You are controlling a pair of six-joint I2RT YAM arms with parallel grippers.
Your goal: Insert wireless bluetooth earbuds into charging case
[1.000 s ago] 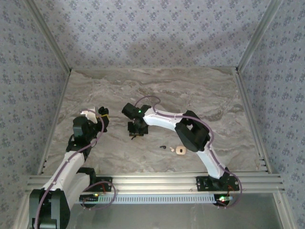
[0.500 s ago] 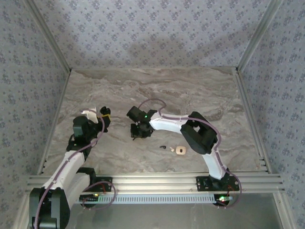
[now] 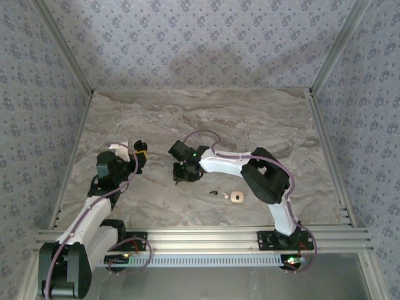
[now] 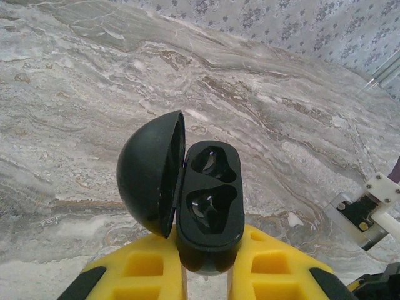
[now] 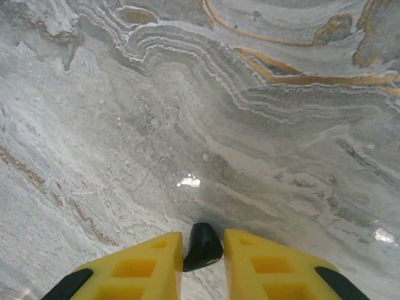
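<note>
Left gripper (image 4: 209, 250): closed on the lower end of the charging case (image 4: 209, 194), over the left part of the bench (image 3: 250, 119), near its left edge.
Charging case: black and held upright. Its lid (image 4: 147, 172) stands open to the left. Both wells inside are dark and look empty.
Right gripper (image 5: 203, 239): closed on one earbud (image 5: 204, 247), a small black piece between the yellow fingertips. It points down, over the middle of the bench.
Height of this earbud: I cannot tell if it touches the marble.
Second earbud (image 3: 214, 193): lies free on the bench, toward the near edge and apart from both grippers.
Beige piece (image 3: 236, 197): small and pale, just to the right of the second earbud.
</note>
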